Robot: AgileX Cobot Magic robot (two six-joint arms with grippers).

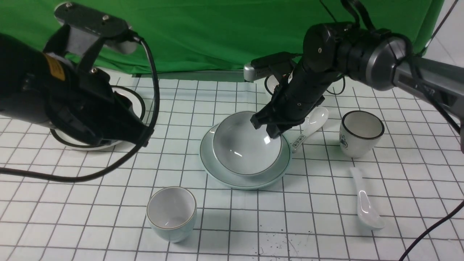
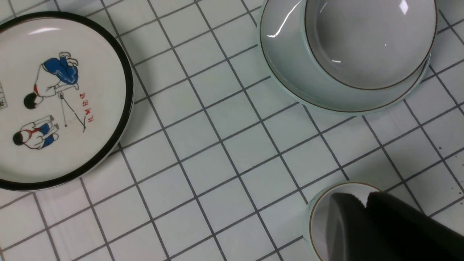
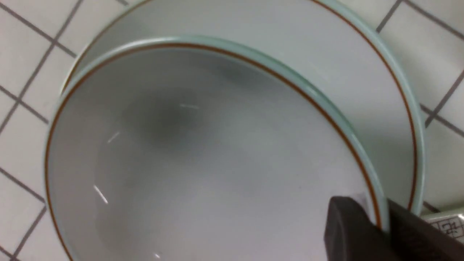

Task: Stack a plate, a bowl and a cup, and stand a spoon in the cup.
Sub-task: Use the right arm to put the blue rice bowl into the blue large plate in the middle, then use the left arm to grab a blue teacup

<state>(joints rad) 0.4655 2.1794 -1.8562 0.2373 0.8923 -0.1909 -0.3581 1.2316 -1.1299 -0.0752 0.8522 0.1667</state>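
right fingers (image 3: 348, 228) pinch bowl (image 3: 203, 163) rim; left fingers (image 2: 398, 224) seemingly closed.

The pale blue-green plate (image 1: 246, 182) lies flat at the middle of the table, with a thin dark line round its rim. The matching bowl (image 1: 243, 148) sits upright and empty in it, and the right claw (image 3: 378, 228) pinches its rim. The small handleless cup (image 1: 172, 214) stands upright and empty near the near edge, left of centre. The plain white spoon (image 1: 364, 201) lies hollow side up toward the right edge, its handle pointing to the far edge.
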